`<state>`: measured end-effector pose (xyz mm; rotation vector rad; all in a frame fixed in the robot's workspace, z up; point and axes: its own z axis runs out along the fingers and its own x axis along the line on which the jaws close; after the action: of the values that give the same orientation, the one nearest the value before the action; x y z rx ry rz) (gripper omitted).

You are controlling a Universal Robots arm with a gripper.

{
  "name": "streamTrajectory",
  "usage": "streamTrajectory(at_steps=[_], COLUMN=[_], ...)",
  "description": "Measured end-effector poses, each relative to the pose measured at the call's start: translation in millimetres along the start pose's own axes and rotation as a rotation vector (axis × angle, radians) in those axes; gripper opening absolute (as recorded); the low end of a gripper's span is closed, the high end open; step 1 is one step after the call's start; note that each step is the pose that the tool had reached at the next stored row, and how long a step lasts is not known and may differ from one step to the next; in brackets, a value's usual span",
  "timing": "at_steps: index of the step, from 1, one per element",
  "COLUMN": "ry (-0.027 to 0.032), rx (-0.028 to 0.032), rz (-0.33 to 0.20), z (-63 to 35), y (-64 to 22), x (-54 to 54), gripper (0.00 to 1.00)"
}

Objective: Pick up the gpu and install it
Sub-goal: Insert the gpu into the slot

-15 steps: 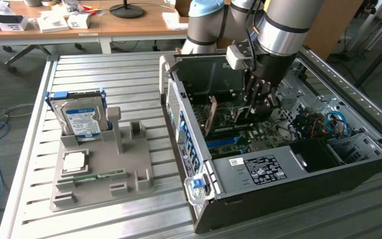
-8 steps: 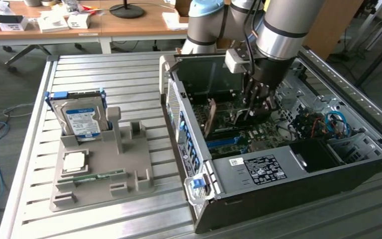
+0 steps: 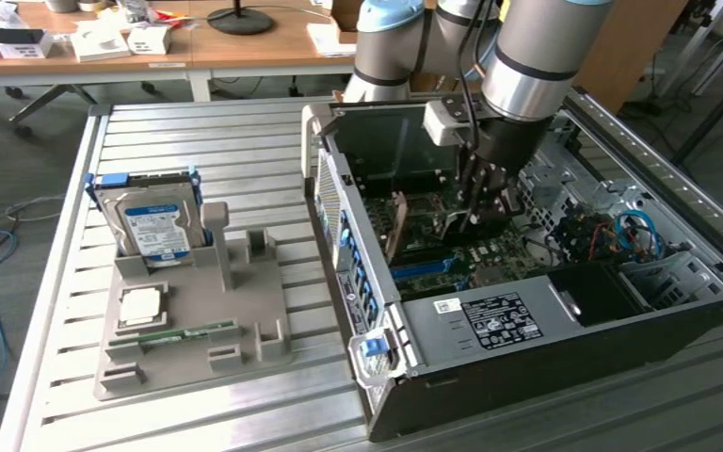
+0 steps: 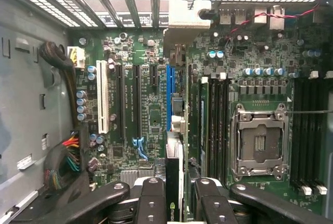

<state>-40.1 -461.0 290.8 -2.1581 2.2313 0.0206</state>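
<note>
Seen edge-on in the wrist view, the gpu [image 4: 174, 182] is a thin dark card with a logo on its edge. It stands between the two black fingers [image 4: 151, 200] of my gripper [image 4: 177, 195], which is shut on it. The card lies in line with the blue slot [image 4: 168, 96] on the motherboard, and its grey metal bracket [image 4: 182, 20] is at the case's rear wall. Whether the card sits in the slot I cannot tell. In the exterior view my gripper [image 3: 477, 218] reaches down into the open computer case [image 3: 488, 325], and the dark gpu stands upright between its fingers.
Beside the case, on the exterior view's left, a grey holder [image 3: 242, 315] carries a silver hard drive [image 3: 154, 226], a square chip [image 3: 142, 306] and a green memory stick [image 3: 173, 334]. Inside the case are the processor socket [image 4: 258, 141], a cable bundle [image 4: 67, 159] and black and white slots [image 4: 102, 96].
</note>
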Motion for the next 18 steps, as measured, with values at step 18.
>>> streamTrajectory(at_steps=[18], ry=[-0.0001], rx=[0.0034], rz=[0.0], z=[4.8], y=[8.4], x=[0.5], gripper=[0.26])
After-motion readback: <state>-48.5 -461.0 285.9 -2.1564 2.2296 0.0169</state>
